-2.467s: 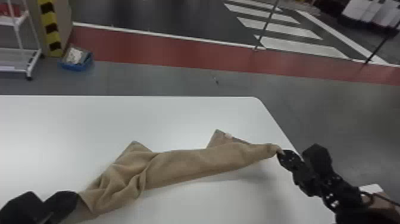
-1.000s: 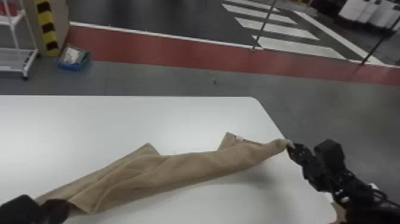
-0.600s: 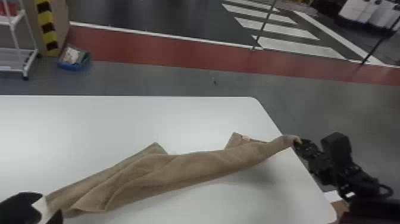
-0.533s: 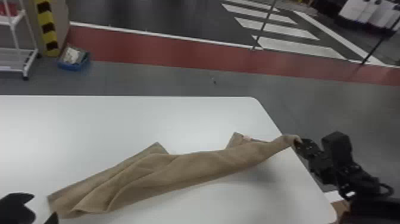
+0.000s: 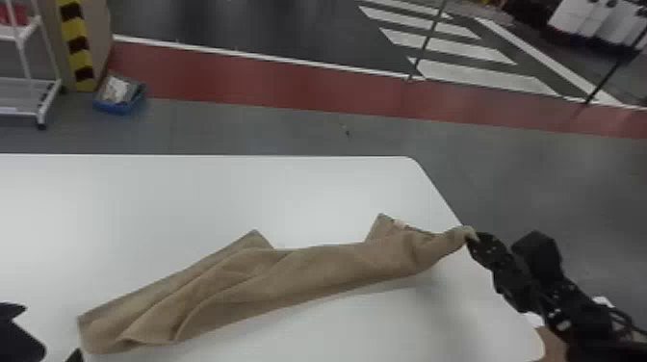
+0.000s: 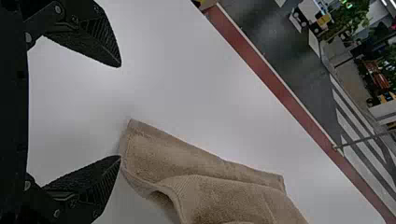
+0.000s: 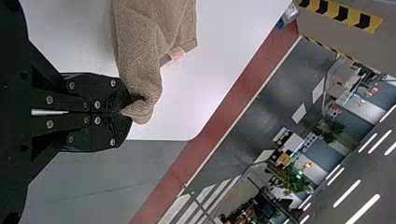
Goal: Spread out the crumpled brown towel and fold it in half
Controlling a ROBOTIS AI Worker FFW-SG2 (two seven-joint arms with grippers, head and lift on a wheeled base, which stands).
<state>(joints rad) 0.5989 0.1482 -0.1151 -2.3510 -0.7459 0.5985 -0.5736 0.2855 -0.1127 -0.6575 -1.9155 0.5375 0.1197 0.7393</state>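
Treat the brown towel (image 5: 298,274), lying on the table (image 5: 144,202) and pinched by one end in the right claw (image 7: 127,111), as light and floppy, likely best grasped at the corner beside the spread, empty left claw (image 6: 120,112).

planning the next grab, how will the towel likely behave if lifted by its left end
The towel looks floppy, so its left end would probably sag, given its soft folds. Its fuzzy weave suggests it won't slip easily. The right gripper pinches the other end, so it may pull taut.
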